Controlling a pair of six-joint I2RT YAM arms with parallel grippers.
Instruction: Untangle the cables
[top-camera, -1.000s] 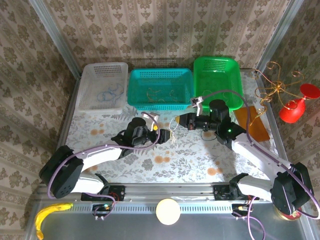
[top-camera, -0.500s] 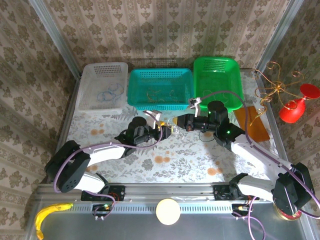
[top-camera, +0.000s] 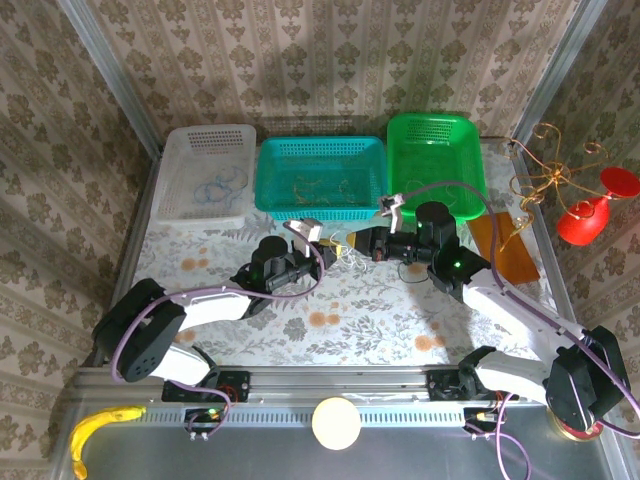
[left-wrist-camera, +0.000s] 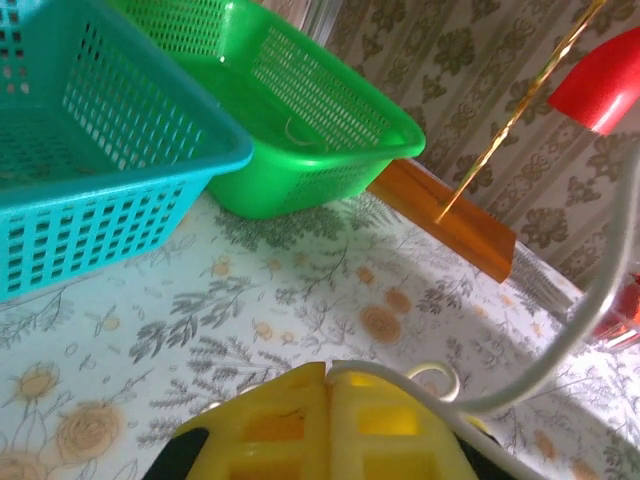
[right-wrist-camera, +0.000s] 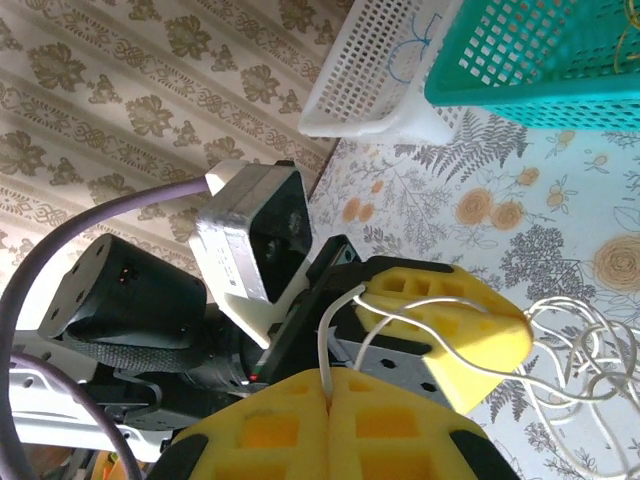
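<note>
Table (top-camera: 330, 300) carried three baskets at its far edge; loose loops lay in the white basket (top-camera: 205, 175) and teal basket (top-camera: 320, 180). Left gripper (top-camera: 322, 256) and right gripper (top-camera: 362, 243) stood tip to tip before the teal one, each clamped shut on a pale strand of the cables (top-camera: 344, 250), apparently to pull the clump apart. The tangle hung just beside the pads, over the table centre.

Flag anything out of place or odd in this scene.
A banana lies on the metal rail at the near left corner, a fruit among robot hardware. The red goblet at the right edge sits tilted, not upright.
</note>
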